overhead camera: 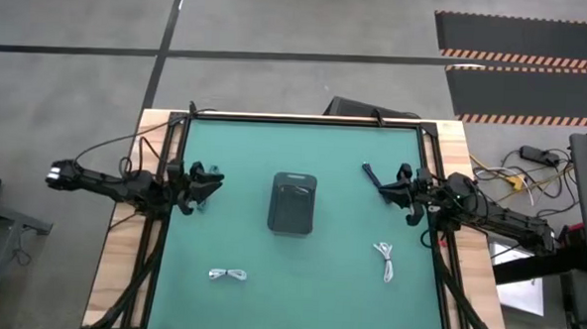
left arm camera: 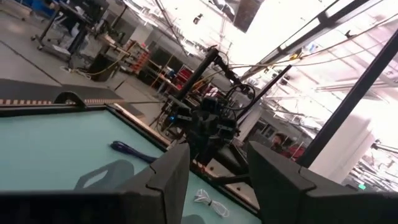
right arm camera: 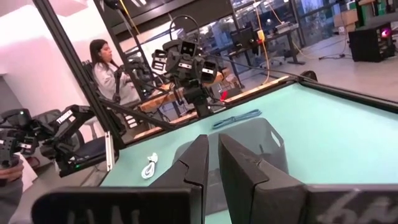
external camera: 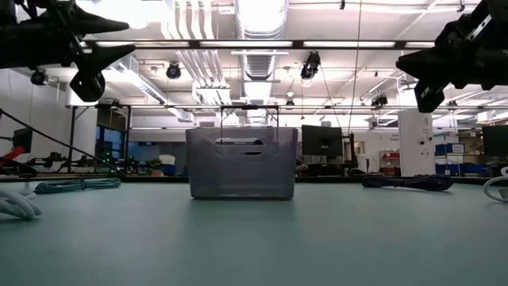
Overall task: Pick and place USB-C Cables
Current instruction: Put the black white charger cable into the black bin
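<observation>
Two grippers idle, I see, flanking the dark grey rounded plastic tray.
Left gripper gapes empty; right gripper pinched shut, empty; white coiled cables lie near.

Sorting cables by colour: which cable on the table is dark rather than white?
The dark cable at the far right, just beside the right gripper. Two others, front left and front right, are white, and one by the left gripper is blue.

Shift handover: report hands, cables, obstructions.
Left hand open, right hand shut, both raised, empty. Two white cables near front edge, dark cable by right hand, blue cable by left hand, grey tray centre. Nothing blocking.
</observation>
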You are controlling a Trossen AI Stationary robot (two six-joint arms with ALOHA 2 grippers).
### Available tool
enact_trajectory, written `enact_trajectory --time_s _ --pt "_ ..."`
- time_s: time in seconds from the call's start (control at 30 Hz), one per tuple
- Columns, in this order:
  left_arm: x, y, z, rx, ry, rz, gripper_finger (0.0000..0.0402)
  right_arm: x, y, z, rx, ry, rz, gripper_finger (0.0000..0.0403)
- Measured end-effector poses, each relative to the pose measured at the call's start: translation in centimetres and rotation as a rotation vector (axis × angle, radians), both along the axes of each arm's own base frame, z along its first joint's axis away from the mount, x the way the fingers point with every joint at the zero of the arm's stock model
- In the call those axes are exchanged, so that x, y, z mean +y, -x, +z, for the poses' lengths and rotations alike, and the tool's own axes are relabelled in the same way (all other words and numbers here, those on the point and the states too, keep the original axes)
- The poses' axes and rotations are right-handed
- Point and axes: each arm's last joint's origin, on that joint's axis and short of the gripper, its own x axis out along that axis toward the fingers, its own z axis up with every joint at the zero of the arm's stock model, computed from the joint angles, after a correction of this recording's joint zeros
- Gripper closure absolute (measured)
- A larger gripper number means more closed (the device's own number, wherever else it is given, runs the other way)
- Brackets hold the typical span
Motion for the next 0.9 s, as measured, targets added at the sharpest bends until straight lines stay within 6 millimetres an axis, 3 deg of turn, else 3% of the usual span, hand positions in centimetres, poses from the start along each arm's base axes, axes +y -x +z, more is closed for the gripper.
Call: enact_trajectory --time_s 0.2,0.53,0.9 --pt "-0.1 -0.3 0.5 -0.048 0.009 0.0 0.0256 0.0 0.0 0.1 -0.003 -0.001 0.0 0.0376" --pt "0.0 -1.0 -0.2 0.006 0.071 0.07 0.0256 0.0 0.0 0.2 -0.005 0.009 -0.001 0.0376" --pt "0.0 -2.2 0.4 0.046 0.092 0.13 0.0256 0.0 0.1 1.0 -0.089 0.039 -0.005 0.0376"
